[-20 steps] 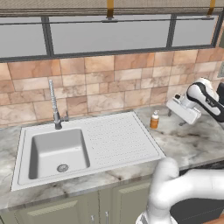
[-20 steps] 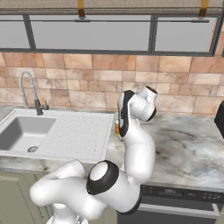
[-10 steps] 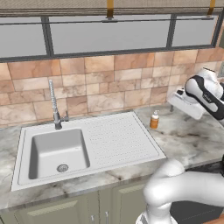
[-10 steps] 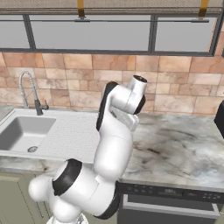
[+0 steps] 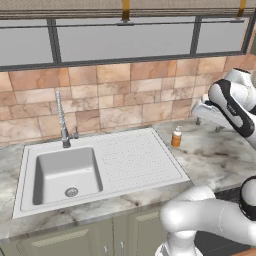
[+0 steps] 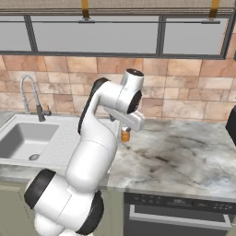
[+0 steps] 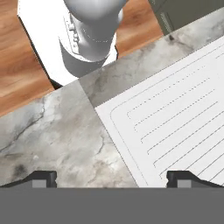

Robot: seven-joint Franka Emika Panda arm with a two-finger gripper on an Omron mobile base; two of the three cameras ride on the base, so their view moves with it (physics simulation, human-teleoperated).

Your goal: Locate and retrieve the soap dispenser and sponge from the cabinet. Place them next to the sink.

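the tool (image 7: 112,177) looks down on the marbled table (image 7: 52,135) and the ribbed drainboard of the sink (image 7: 175,127). its two fingertips (image 7: 43,178) sit wide apart at the bottom corners of the hand view with nothing between them, so the tool is apart and empty.

the soap dispenser (image 5: 176,137) stands upright on the table, just beside the right edge of the sink (image 5: 100,165), near the tiled wall. in the right base view the soap dispenser (image 6: 125,135) shows partly, just under the arm's wrist. judged from this, the first half of the task is done: the bottle is delivered and released.

the step in hand is the retreat from the placed bottle. the next move calls for a return to the cabinet to fetch the sponge; neither can be made out here, so the base or arm probably has to turn away from the sink first. the retreat should pass clear of the bottle so that it is not tipped.

against the earlier frames, the wrist has risen and swung further right in the left base view, away from the bottle. the soap dispenser has kept its place beside the sink.
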